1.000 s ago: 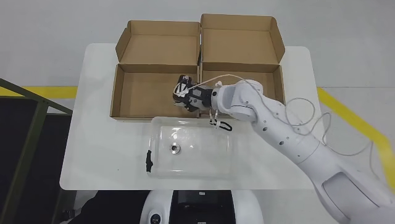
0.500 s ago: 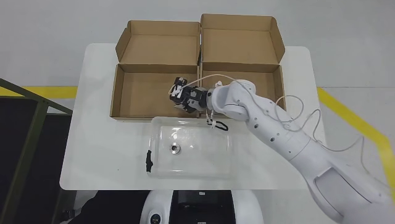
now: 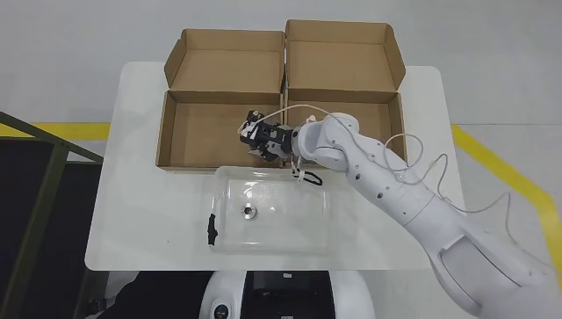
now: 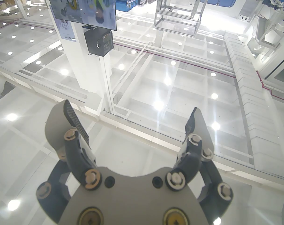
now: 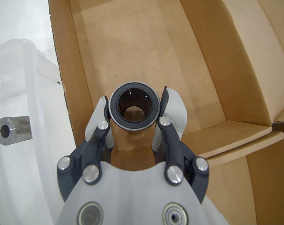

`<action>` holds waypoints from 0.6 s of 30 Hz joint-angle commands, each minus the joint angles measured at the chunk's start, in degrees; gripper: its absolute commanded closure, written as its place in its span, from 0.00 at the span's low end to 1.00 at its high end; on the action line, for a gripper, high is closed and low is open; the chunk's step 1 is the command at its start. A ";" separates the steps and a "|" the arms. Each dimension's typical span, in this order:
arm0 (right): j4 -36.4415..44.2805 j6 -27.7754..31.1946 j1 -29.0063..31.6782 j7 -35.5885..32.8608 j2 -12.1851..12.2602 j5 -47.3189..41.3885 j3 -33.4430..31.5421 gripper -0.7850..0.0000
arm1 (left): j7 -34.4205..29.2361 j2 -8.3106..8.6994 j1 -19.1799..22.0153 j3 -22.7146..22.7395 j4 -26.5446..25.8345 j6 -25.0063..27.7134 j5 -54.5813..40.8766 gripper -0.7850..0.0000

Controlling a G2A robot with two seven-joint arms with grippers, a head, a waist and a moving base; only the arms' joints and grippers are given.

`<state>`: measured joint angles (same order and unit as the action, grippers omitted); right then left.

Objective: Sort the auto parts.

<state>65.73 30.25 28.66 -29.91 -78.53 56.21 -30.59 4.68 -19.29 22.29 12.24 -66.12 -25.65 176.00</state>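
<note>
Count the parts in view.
2. One sleeve held by the right gripper over the left cardboard box; one metal cylinder in the clear bin. More may be hidden.

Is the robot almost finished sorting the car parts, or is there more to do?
Not nearly finished. Done: nothing visible yet; the floor of the brown cardboard box looks bare. In hand: the right gripper is shut on a black-faced hollow metal cylinder, held over that box. Left: setting it down, then the silver metal cylinder with a hole, which lies in the clear plastic bin.
</note>
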 commanded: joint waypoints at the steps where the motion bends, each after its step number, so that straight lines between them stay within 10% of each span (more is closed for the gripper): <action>1: -0.28 0.08 0.04 -0.06 -0.20 0.10 -0.07 0.50 | 0.00 0.00 0.00 0.00 0.00 0.00 0.00 0.00; 18: 13.00 3.36 4.14 -1.22 2.51 2.34 -8.92 0.14 | 0.00 0.00 0.00 0.00 0.00 0.00 0.00 0.00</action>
<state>77.18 33.24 32.25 -30.78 -76.32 58.50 -38.74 4.68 -19.29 22.29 12.24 -66.12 -25.65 176.00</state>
